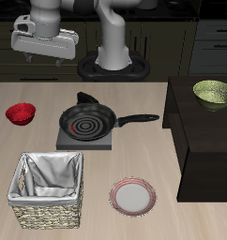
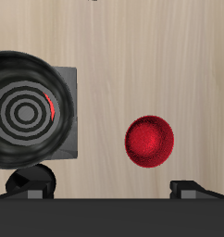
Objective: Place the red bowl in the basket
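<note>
The red bowl [image 1: 21, 113] is small and round, and sits upright on the wooden table beside the frying pan. It also shows in the wrist view [image 2: 148, 142]. The basket [image 1: 23, 197] is square woven wicker with a grey-white cloth lining and stands near the table's front edge, empty. My gripper [image 1: 47, 58] hangs high above the table's back, above and behind the red bowl. It is open and empty, and in the wrist view [image 2: 112, 190] its two fingertips stand wide apart.
A black frying pan [image 1: 87, 120] with a red patch sits on a dark square hob [image 1: 106, 142], also in the wrist view [image 2: 26, 109]. A pale plate with a pinkish rim [image 1: 132, 196] lies beside the basket. An olive-green bowl [image 1: 213, 92] sits on a dark cabinet [image 1: 204, 141].
</note>
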Robot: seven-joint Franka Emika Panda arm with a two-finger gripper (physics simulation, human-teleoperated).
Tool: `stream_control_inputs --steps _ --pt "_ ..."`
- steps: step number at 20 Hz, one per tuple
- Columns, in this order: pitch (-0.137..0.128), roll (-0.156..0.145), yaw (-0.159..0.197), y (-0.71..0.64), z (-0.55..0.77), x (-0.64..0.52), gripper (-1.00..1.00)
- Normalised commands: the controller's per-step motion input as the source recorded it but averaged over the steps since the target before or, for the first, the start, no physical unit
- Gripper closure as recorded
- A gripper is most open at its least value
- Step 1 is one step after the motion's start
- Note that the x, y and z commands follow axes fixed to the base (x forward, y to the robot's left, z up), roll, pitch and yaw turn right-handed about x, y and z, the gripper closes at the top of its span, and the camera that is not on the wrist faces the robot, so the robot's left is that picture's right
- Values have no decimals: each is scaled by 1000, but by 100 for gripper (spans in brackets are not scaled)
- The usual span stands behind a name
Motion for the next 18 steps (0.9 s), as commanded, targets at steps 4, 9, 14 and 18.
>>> stream_control_inputs --steps 4,9,14,18 --pt "-26 -6 18 -220 52 -169 -100" --pt "-43 -46 14 -366 126 -181 -100" --pt "-34 -34 35 -345 91 -142 -100" --pt "-27 -12 2 -224 60 -113 -100"
